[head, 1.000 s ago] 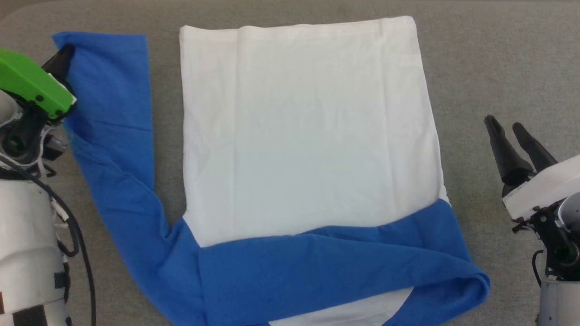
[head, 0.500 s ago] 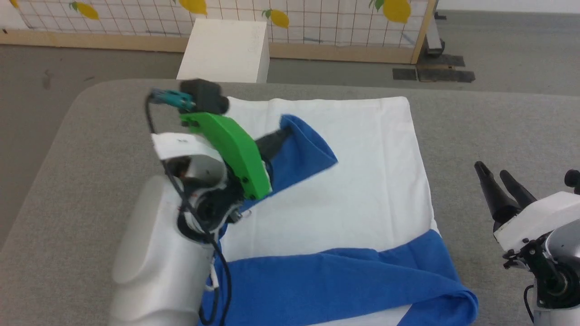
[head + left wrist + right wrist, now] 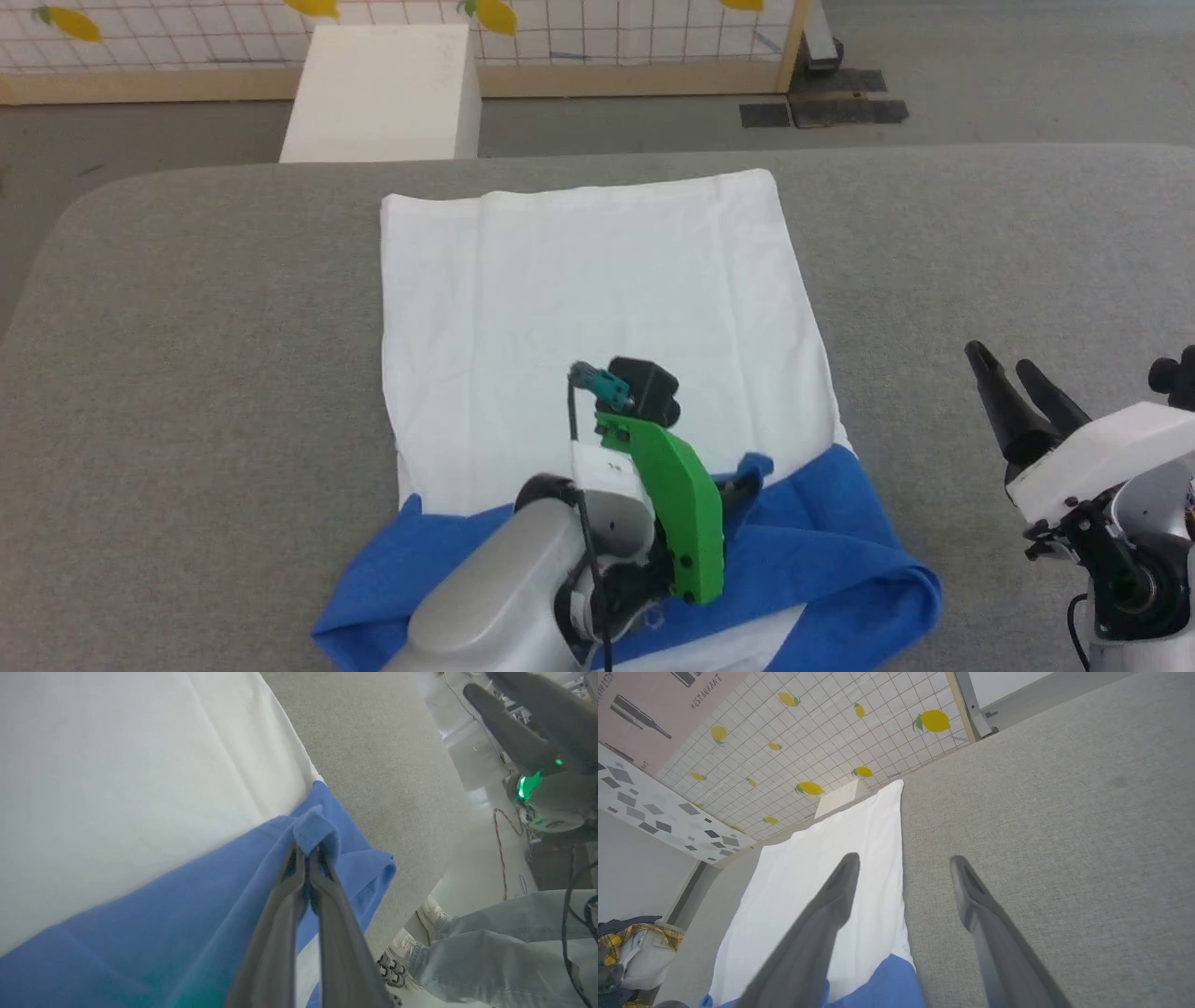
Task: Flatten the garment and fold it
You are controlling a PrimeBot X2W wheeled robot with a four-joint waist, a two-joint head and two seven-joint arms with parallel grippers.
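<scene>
Now that the left tool (image 3: 308,854), clamped on the sleeve cuff (image 3: 315,828), has swung it from left of the shoulder band (image 3: 822,551) onto the band, that fold looks nearly done; the garment (image 3: 579,280) lies on the bench (image 3: 187,327), right tool (image 3: 1001,362) gaping beside the band.

My right end effector (image 3: 904,859) hangs with fingers spread over the grey desk (image 3: 1064,812). The desk is bare there.

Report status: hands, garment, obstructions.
Left hand shut on the garment's blue sleeve, over the shoulder band. Right hand open, above bare table beside the cloth. White body flat. White box beyond the table; person's legs alongside.
</scene>
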